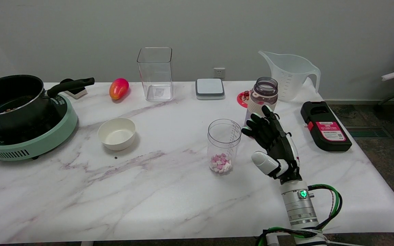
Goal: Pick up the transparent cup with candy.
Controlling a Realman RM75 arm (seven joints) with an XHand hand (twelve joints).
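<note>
right hand: fingers spread, holding nothing, just right of transparent cup | cup: upright mid-table, candy at bottom | bottle close behind hand | white bowl well left

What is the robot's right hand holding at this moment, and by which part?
Nothing is held. The right hand is open, fingers apart, just right of the transparent plastic cup with pink and white candy, not touching it.
</note>
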